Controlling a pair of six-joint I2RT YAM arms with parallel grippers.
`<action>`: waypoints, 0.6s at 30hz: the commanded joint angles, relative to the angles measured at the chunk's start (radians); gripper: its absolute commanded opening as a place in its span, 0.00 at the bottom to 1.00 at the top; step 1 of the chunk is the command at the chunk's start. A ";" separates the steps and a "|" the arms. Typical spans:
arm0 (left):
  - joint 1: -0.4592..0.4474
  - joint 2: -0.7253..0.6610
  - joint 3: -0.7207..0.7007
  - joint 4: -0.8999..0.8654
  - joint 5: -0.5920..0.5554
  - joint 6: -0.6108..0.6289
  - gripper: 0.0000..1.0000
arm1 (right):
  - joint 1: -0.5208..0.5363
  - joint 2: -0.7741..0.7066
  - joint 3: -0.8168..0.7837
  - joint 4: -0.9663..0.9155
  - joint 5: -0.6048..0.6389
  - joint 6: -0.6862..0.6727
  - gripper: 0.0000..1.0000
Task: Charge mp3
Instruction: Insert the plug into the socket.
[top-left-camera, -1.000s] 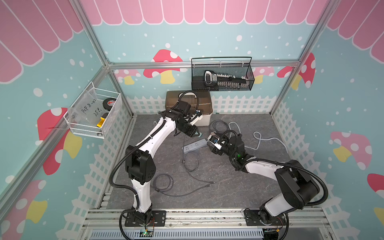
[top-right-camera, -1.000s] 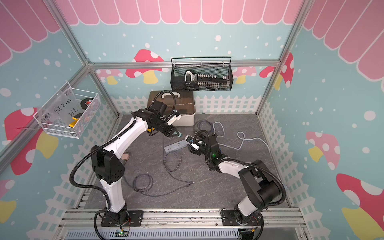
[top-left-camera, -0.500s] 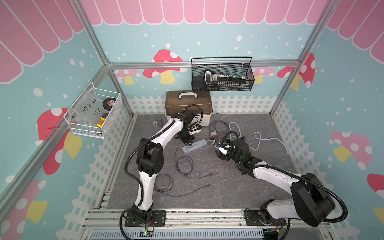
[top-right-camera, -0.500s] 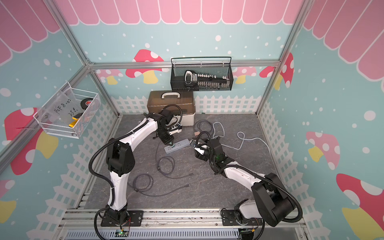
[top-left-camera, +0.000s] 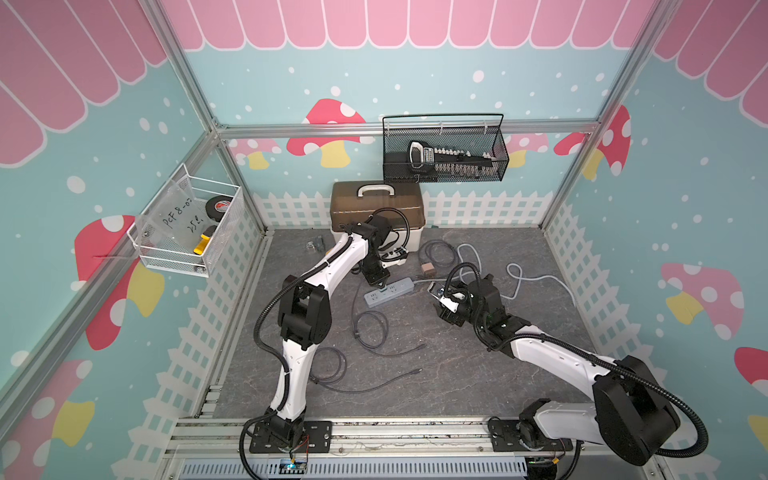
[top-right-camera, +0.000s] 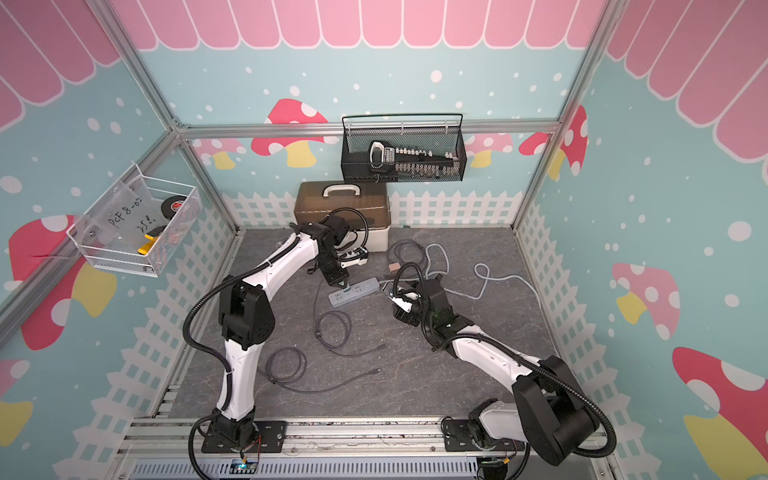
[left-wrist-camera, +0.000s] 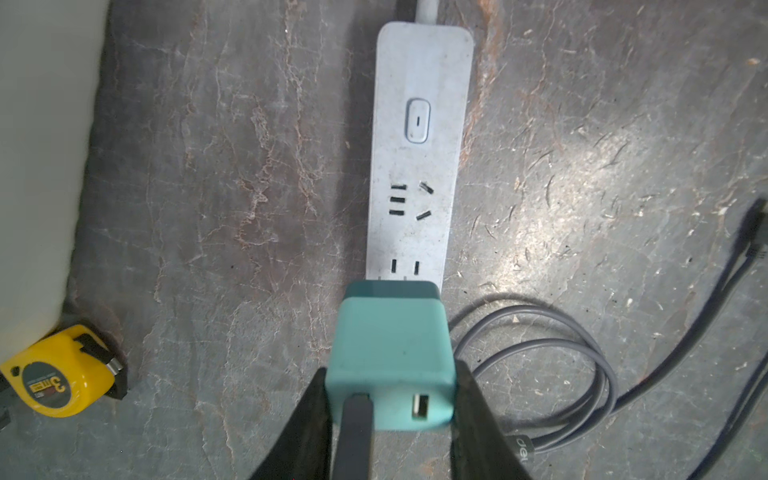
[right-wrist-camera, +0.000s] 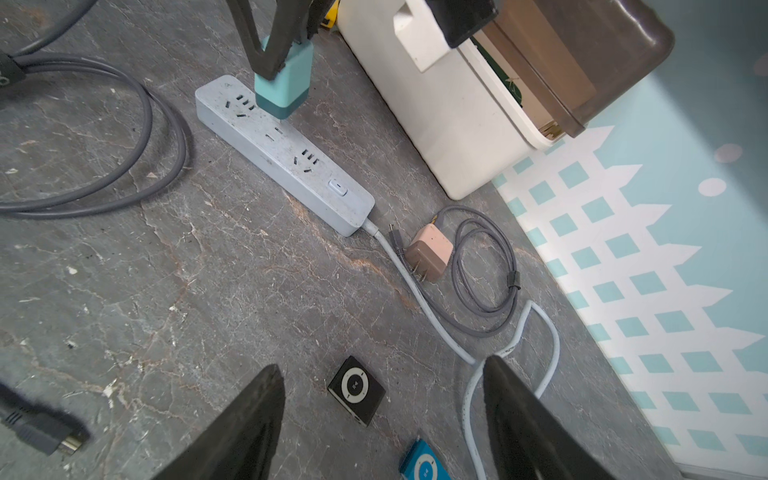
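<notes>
black mp3 player (right-wrist-camera: 356, 390): flat on the bench (right-wrist-camera: 166, 291), untouched, near a pale cord (right-wrist-camera: 419, 299)
blue mp3 player (right-wrist-camera: 424, 463): close by, partly cut off at the frame edge
right gripper (right-wrist-camera: 382, 370): above the black mp3 player, jaws wide apart, empty
power strip (right-wrist-camera: 282, 149): on the bench, near the toolbox (right-wrist-camera: 457, 124)
teal charger (left-wrist-camera: 390, 353): standing on the power strip, prongs at its sockets, dark plug in one port
left gripper (left-wrist-camera: 390, 399): jaws clamped on the teal charger
pink charger (right-wrist-camera: 428, 253): lying by the strip's cord end
</notes>
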 joint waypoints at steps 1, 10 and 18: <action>-0.003 0.030 -0.002 -0.027 0.036 0.056 0.00 | -0.005 -0.027 -0.016 -0.028 0.011 0.003 0.73; -0.005 0.051 -0.010 -0.038 0.058 0.065 0.00 | -0.007 -0.029 -0.020 -0.035 0.011 0.005 0.73; -0.011 0.077 -0.003 -0.040 0.044 0.066 0.00 | -0.008 -0.026 -0.018 -0.034 0.011 0.005 0.73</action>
